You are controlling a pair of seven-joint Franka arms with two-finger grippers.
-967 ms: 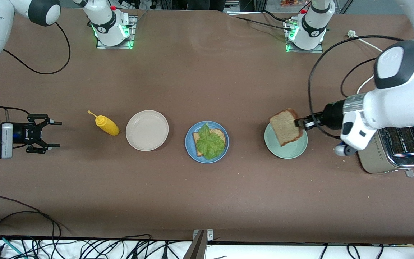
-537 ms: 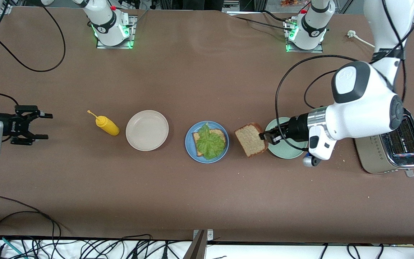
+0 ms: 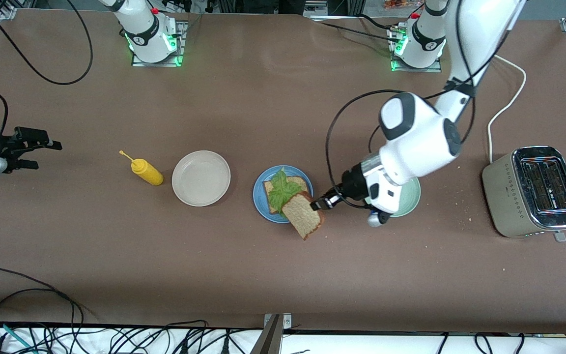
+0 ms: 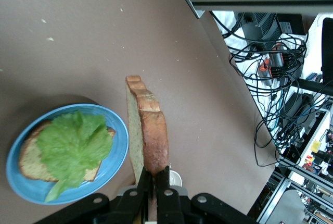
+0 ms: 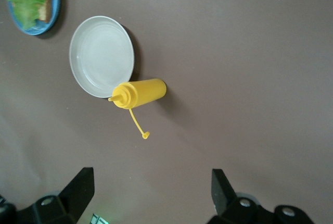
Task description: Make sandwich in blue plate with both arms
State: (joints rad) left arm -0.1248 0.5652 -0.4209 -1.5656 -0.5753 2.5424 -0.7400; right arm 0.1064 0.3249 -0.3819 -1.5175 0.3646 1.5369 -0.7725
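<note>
Over the blue plate's (image 3: pixel 259 199) rim on the side toward the front camera, the left gripper (image 3: pixel 318 204) has its fingers clamped on a bread slice (image 3: pixel 303 221) by the crust, the slice hanging tilted just off the fingertips. On the plate, beside those fingers, lie another slice (image 3: pixel 269 189) and a lettuce leaf (image 3: pixel 283 191). At the worktop's (image 3: pixel 283 275) right-arm end, the right gripper (image 3: pixel 37 153) is rising and turning with fingers spread, a yellow squeeze bottle (image 3: pixel 146 171) and beige plate (image 3: pixel 201 178) before it. No writing is legible.
</note>
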